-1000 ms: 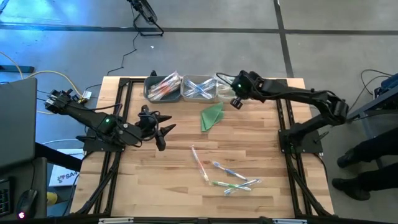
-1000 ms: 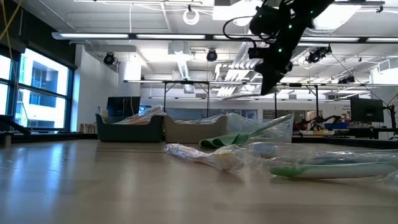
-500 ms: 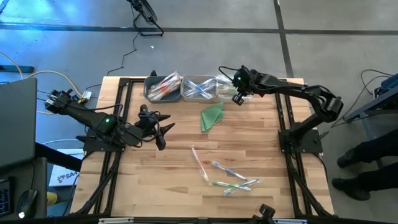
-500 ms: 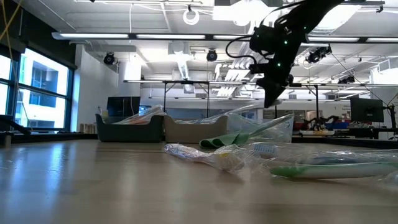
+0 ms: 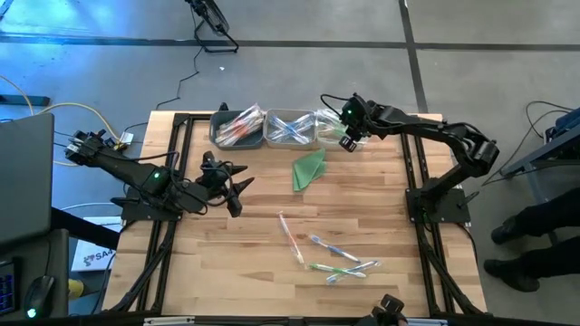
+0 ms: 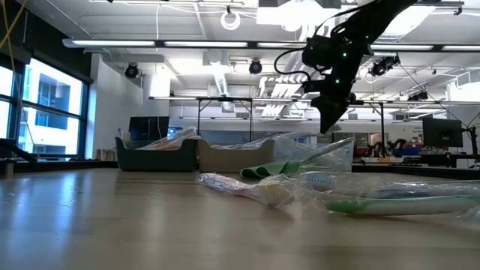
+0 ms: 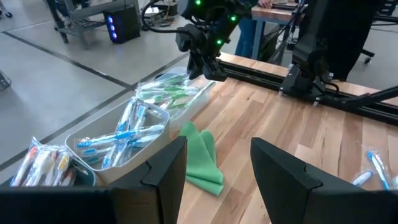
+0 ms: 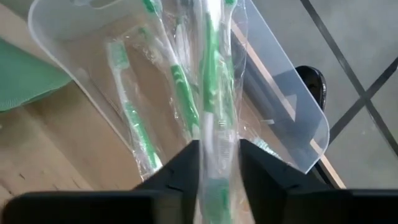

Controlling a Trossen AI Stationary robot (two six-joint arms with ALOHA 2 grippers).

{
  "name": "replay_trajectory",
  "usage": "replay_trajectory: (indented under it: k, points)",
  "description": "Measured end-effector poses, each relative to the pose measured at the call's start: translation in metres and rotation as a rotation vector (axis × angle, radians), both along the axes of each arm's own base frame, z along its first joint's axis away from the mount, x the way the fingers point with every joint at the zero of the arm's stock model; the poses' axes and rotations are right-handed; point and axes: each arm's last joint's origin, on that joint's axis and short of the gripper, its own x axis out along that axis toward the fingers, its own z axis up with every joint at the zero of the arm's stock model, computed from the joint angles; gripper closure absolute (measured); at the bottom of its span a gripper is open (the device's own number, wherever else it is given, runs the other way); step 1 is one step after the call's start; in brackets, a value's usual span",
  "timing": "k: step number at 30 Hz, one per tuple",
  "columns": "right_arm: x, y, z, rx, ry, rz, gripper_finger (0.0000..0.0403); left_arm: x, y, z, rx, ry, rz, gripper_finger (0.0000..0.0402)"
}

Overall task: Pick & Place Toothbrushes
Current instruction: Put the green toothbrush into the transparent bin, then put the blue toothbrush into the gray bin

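Left gripper [image 5: 231, 186] hovers over the desk's [image 5: 245, 263] left-centre, fingers [image 7: 163, 173] apart, nothing between them.

Back row, L to R: dark bin [image 5: 237, 127] w/ pink-orange brushes, light grey-beige bin [image 5: 290, 128] w/ blue brushes, clear bin [image 5: 326, 122] w/ green brushes.

Green cloth [image 5: 309, 168] lies on the desk just in front of the bins, near centre.

Loose wrapped toothbrushes [image 5: 331, 258] lie in a cluster on the near-centre part of the desk, well apart from the bins.

Right gripper [image 5: 348, 140] hangs over the green-brush bin's near edge. In your right wrist view, its fingers [image 8: 180, 171] stand slightly apart w/ a wrapped green toothbrush [image 8: 214, 124] between them, the brush reaching down into the bin among other green ones; cannot tell whether the fingers press on it.
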Motion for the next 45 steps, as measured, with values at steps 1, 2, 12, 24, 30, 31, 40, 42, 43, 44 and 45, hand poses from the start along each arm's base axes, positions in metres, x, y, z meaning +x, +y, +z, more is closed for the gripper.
replay_trajectory:
  k: [1, 2, 12, 24, 30, 31, 40, 42, 43, 44, 45]
  points:
    - [0.000, 0.000, 0.000, 0.001, 0.002, 0.000, 0.0300, 0.000, 0.000, 0.000, 0.000, 0.000, 0.000, 0.0226]
    - [0.000, 0.000, 0.000, 0.000, 0.003, -0.001, 0.0284, 0.000, 0.000, 0.000, 0.000, 0.000, 0.000, 0.0226]
    - [-0.002, 0.000, 0.002, -0.066, 0.038, -0.077, 0.0184, 0.000, 0.000, 0.000, -0.002, -0.003, 0.000, 0.0226]
    - [0.013, 0.038, 0.016, -0.061, -0.008, 0.045, 0.0239, 0.000, 0.000, 0.000, 0.000, 0.000, 0.000, 0.0226]
    - [0.024, 0.066, 0.025, 0.000, -0.105, 0.139, 0.0281, 0.000, 0.000, 0.000, 0.000, 0.001, -0.001, 0.0226]
    - [0.027, 0.071, 0.025, 0.020, -0.126, 0.144, 0.0286, 0.000, 0.000, 0.000, -0.001, 0.000, -0.001, 0.0226]
    - [0.045, 0.113, 0.025, 0.298, -0.303, 0.236, 0.0319, 0.000, 0.000, 0.000, -0.005, -0.003, 0.000, 0.0226]
    - [0.049, 0.123, 0.026, 0.343, -0.333, 0.262, 0.0324, 0.000, 0.000, 0.000, -0.011, -0.007, 0.002, 0.0226]
    - [0.051, 0.128, 0.027, 0.358, -0.344, 0.274, 0.0326, 0.000, 0.000, 0.000, -0.011, -0.008, 0.002, 0.0226]
    - [0.053, 0.133, 0.027, 0.374, -0.356, 0.288, 0.0328, 0.000, 0.000, 0.000, -0.011, -0.008, 0.001, 0.0226]
    - [0.055, 0.138, 0.028, 0.380, -0.359, 0.305, 0.0329, 0.000, 0.000, 0.000, -0.011, -0.007, 0.001, 0.0226]
